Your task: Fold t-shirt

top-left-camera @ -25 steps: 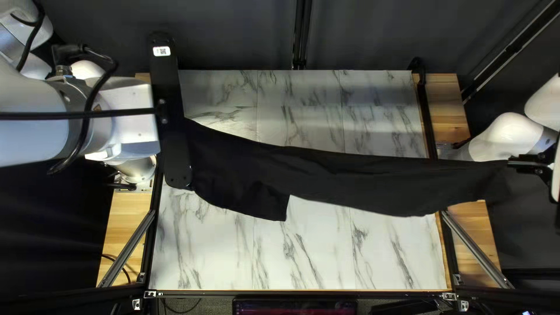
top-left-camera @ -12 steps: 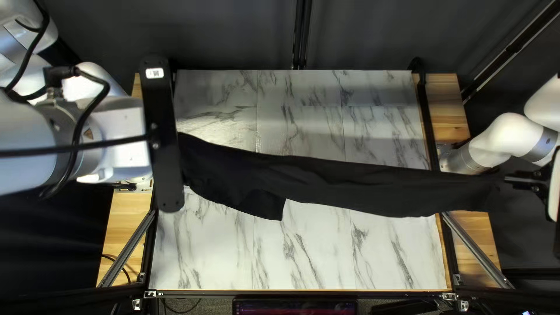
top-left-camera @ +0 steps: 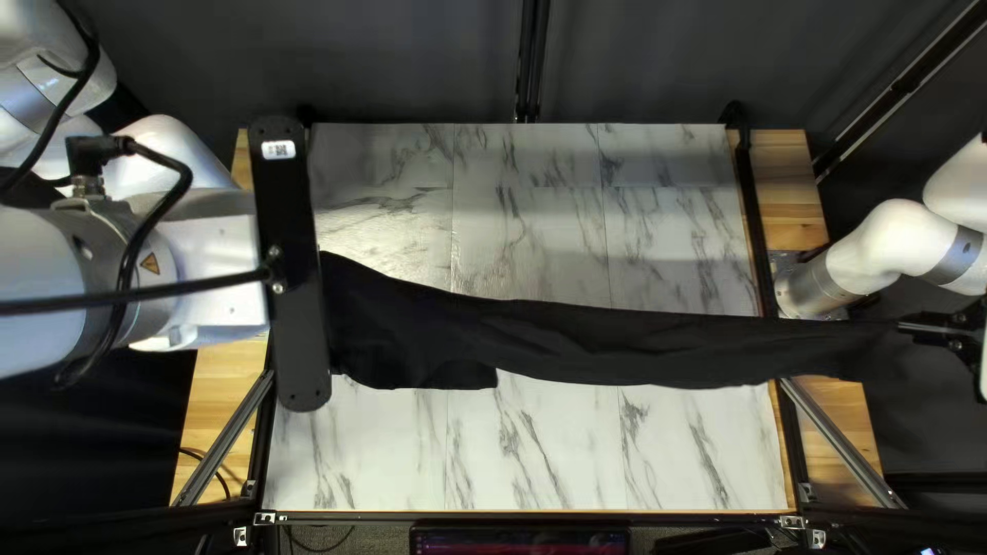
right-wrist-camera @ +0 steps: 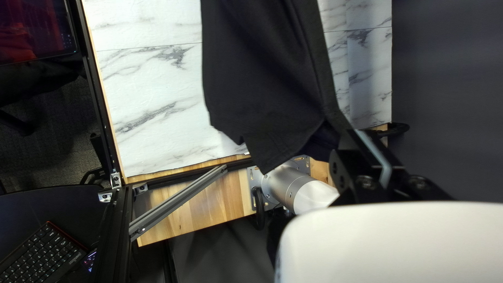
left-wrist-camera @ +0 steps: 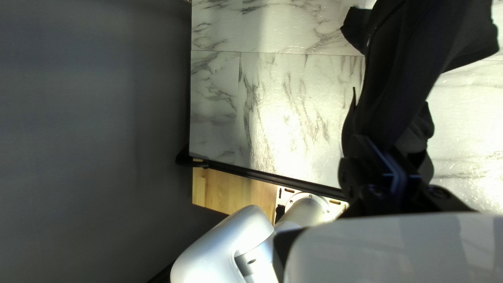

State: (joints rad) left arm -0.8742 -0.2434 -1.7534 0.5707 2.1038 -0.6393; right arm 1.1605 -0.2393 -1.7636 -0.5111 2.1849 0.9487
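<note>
The black t-shirt (top-left-camera: 576, 339) is stretched as a long band across the table in the top left view, a short flap hanging toward the near edge on its left part. At its left end is my left gripper (top-left-camera: 291, 344), whose black mount hides the fingertips there. In the left wrist view my left gripper (left-wrist-camera: 385, 152) is shut on bunched fabric of the t-shirt (left-wrist-camera: 408, 68). My right gripper (top-left-camera: 930, 329) holds the other end beyond the table's right edge. Seen from the right wrist, my right gripper (right-wrist-camera: 361, 139) is shut on a corner of the t-shirt (right-wrist-camera: 262, 73), which drapes down in folds.
The marble-patterned table (top-left-camera: 535, 452) lies under the cloth. Black rails and grey diagonal braces (top-left-camera: 838, 437) flank it over wooden side boards (top-left-camera: 787, 195). My right arm's base (top-left-camera: 812, 288) stands close beside the right end of the cloth. A keyboard (right-wrist-camera: 42, 257) shows in the right wrist view.
Both grippers have moved toward the table's near edge, the left one farther. The t-shirt's upper edge has shifted the same way, and its flap now hangs out less.
</note>
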